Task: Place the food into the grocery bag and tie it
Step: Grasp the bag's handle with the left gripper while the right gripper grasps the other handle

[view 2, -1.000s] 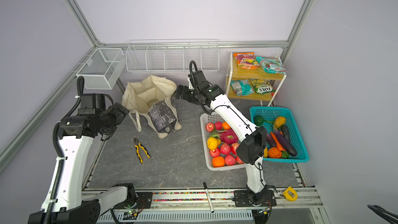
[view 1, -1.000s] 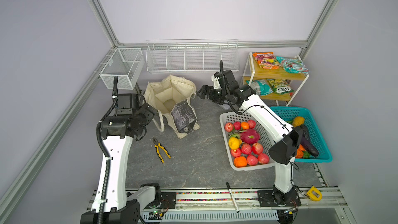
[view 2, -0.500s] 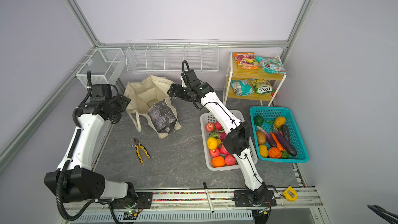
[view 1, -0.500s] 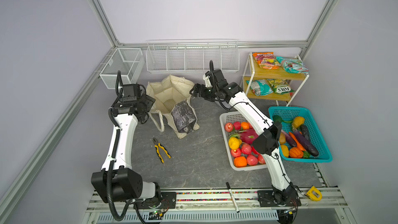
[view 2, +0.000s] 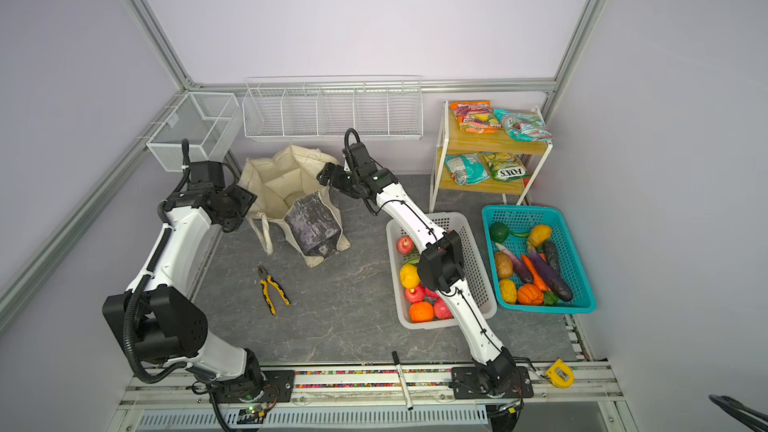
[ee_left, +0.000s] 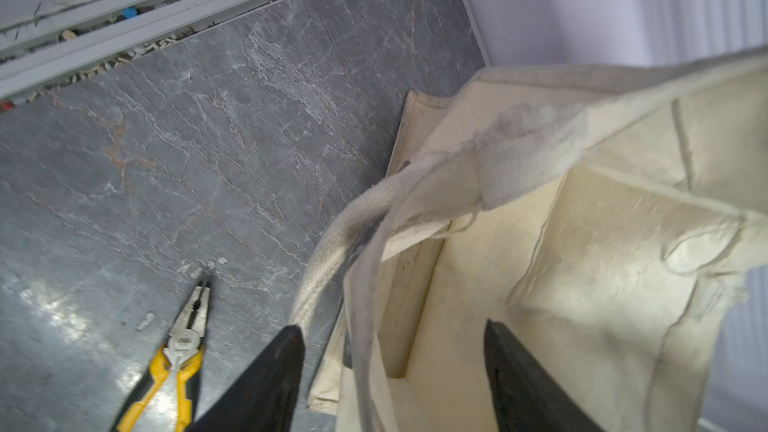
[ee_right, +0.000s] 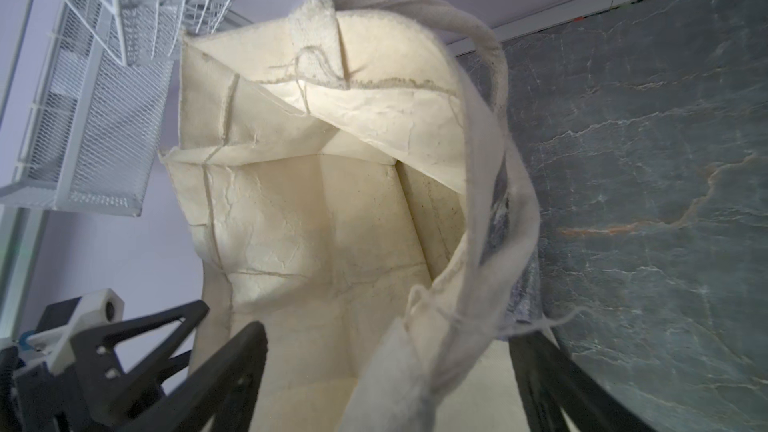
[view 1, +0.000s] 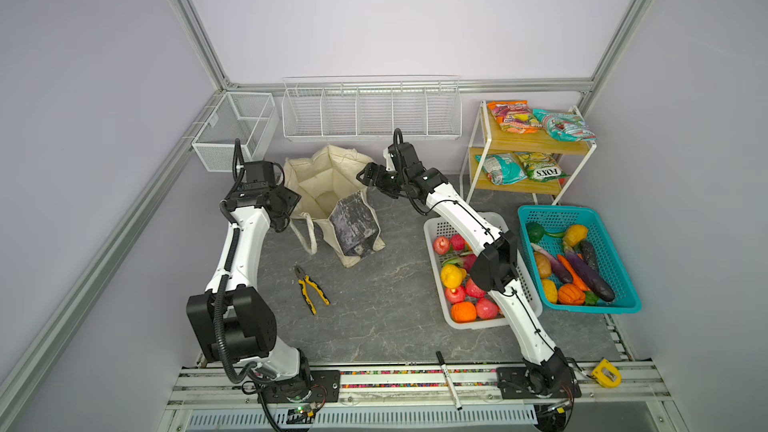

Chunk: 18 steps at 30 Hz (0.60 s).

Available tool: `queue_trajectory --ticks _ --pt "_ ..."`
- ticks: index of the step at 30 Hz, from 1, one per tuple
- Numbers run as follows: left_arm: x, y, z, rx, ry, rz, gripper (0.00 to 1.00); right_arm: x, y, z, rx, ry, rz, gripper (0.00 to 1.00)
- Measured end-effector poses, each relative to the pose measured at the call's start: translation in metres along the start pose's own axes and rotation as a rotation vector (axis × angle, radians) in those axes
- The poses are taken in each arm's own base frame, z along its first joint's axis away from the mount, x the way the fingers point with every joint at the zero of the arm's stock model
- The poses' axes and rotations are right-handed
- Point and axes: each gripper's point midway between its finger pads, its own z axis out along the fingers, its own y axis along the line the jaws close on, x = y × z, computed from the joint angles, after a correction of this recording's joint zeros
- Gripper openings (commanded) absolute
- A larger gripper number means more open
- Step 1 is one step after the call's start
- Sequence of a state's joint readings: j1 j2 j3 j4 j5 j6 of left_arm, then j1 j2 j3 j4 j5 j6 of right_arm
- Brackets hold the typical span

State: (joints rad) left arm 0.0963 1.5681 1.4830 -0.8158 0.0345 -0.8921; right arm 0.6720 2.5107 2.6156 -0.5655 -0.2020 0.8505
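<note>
Left claw (ee_left: pixel 390 326) stands apart astride the left rim of the grocery bag (view 1: pixel 320 184), and the right claw (ee_right: pixel 388 332) gapes wide around the opposite rim and a loop handle (ee_right: pixel 486 56); whether either touches cloth we cannot tell. We see the bag open at the back of the grey veined surface (view 1: pixel 395 305), its dark panel (view 1: pixel 353 226) sagging, while the food (view 1: pixel 463 311) lies in the white basket (view 1: pixel 446 228), partly covered by the right arm (view 1: pixel 465 218). Yellow pliers (view 1: pixel 311 290) lie before the bag, under lilac walls (view 1: pixel 374 14).
</note>
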Motion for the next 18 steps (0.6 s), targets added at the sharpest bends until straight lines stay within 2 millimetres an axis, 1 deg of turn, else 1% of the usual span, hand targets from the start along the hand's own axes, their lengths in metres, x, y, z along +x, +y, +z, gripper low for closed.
queue_trajectory --ticks 3,4,6,9,10,11,12,16,18 --pt "0.001 0.000 0.005 -0.001 0.010 0.016 0.39 -0.002 0.000 0.003 -0.006 -0.011 0.017 0.63" --pt "0.002 0.000 0.006 -0.001 0.015 0.021 0.32 -0.003 0.000 0.003 -0.007 -0.016 0.022 0.58" --pt "0.002 0.000 0.009 -0.005 0.020 0.028 0.16 -0.005 0.001 0.003 -0.009 -0.027 0.029 0.44" --pt "0.002 -0.001 0.011 -0.006 0.026 0.041 0.03 -0.008 0.002 0.002 -0.009 -0.038 0.022 0.23" --pt "0.002 -0.002 0.011 -0.004 0.027 0.048 0.00 -0.008 0.002 0.002 -0.008 -0.038 0.023 0.18" --pt "0.001 -0.004 0.011 -0.002 0.029 0.054 0.00 -0.008 0.001 0.002 -0.004 -0.038 0.014 0.11" --pt "0.001 -0.005 0.010 0.002 0.029 0.059 0.00 -0.007 0.000 0.002 0.000 -0.035 0.012 0.08" --pt "-0.002 -0.017 -0.002 0.030 0.040 0.082 0.00 -0.002 -0.003 -0.002 0.027 -0.016 -0.014 0.07" --pt "-0.005 -0.025 -0.009 0.052 0.035 0.100 0.00 0.002 -0.002 -0.010 0.050 0.000 -0.043 0.07"
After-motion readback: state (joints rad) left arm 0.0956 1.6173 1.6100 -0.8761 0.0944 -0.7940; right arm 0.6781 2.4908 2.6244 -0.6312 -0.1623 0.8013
